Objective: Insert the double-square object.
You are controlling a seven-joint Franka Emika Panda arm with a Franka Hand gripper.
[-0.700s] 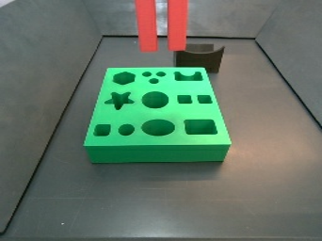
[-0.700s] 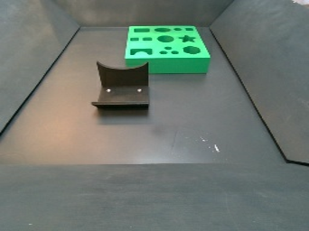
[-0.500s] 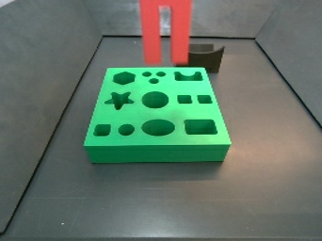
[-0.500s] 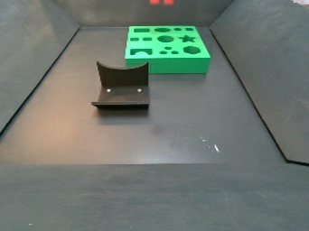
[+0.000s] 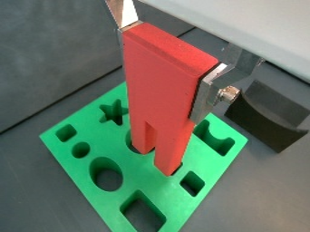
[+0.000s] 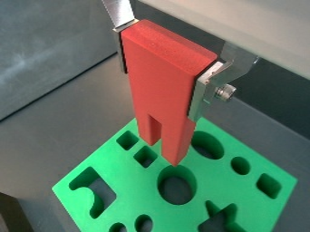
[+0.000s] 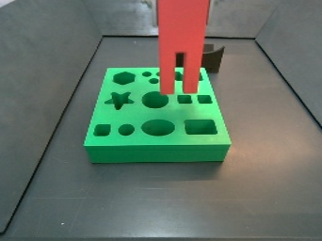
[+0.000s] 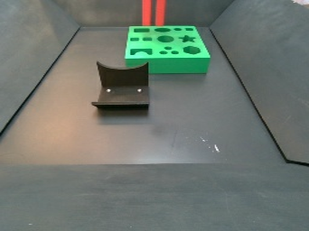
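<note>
The double-square object [image 7: 183,42] is a tall red slab with two square prongs pointing down. My gripper [image 5: 168,50] is shut on its upper end, and the silver fingers [image 6: 208,89] press its two narrow sides in both wrist views. In a side view the prong tips hang just above the green board [image 7: 157,132], near the round hole and the two small square holes [image 7: 193,98]. The tips are clear of the board's top face. The gripper itself is above the edge of the second side view, but its fingertips show at the top of the first. Only the prong ends [image 8: 152,11] show in the second.
The green board with several shaped holes [image 8: 169,47] lies at the far end of a dark walled bin. The dark fixture with a curved notch [image 8: 121,86] stands on the floor apart from the board, and also shows behind it [image 7: 217,56].
The red piece has come forward from behind the board and lower, now over the board's middle holes. Its prongs have come into the second side view's top edge.
</note>
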